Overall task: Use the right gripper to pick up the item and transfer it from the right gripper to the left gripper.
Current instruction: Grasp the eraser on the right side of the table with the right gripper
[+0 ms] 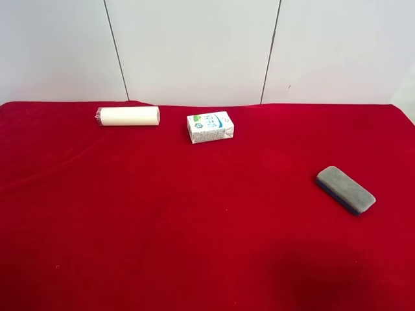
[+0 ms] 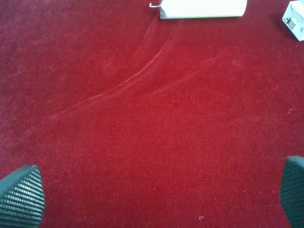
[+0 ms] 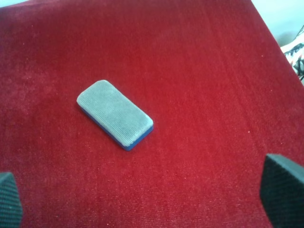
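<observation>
The board eraser (image 1: pixel 346 188), grey felt face up on a dark blue base, lies flat on the red cloth at the exterior high view's right. It also shows in the right wrist view (image 3: pixel 115 113), ahead of my right gripper (image 3: pixel 147 199). That gripper is open and empty, its two black fingertips (image 3: pixel 282 187) spread wide, well short of the eraser. My left gripper (image 2: pixel 156 197) is open and empty above bare cloth, its ribbed pads (image 2: pixel 21 197) far apart. Neither arm shows in the exterior high view.
A cream cylinder (image 1: pixel 128 116) lies at the back left and a white printed carton (image 1: pixel 210 127) at the back middle; both show in the left wrist view, cylinder (image 2: pixel 203 8) and carton (image 2: pixel 294 19). The red cloth (image 1: pixel 194 227) has creases (image 2: pixel 142 71). A white wall stands behind.
</observation>
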Robot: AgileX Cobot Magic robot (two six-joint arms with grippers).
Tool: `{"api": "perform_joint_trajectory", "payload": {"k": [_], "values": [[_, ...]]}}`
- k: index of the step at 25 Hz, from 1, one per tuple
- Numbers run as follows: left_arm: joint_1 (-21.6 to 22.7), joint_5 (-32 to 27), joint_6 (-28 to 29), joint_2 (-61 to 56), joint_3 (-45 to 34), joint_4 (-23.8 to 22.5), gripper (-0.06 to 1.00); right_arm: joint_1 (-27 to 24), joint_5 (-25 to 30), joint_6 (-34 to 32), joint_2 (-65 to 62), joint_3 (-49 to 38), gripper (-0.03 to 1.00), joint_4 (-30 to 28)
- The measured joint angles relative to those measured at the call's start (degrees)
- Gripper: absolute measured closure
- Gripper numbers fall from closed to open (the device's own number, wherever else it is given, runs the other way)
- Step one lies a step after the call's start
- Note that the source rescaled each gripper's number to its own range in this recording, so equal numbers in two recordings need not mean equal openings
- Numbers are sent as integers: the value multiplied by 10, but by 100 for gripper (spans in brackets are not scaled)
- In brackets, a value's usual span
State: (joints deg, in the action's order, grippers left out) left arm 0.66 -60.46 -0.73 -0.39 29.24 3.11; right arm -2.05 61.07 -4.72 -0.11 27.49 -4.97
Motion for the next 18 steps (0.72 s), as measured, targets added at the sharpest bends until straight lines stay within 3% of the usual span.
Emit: {"api": "perform_joint_trajectory", "payload": {"k": [18], "values": [[0, 0, 0, 0, 0, 0, -6, 0, 0, 0, 0, 0, -3, 0]]}}
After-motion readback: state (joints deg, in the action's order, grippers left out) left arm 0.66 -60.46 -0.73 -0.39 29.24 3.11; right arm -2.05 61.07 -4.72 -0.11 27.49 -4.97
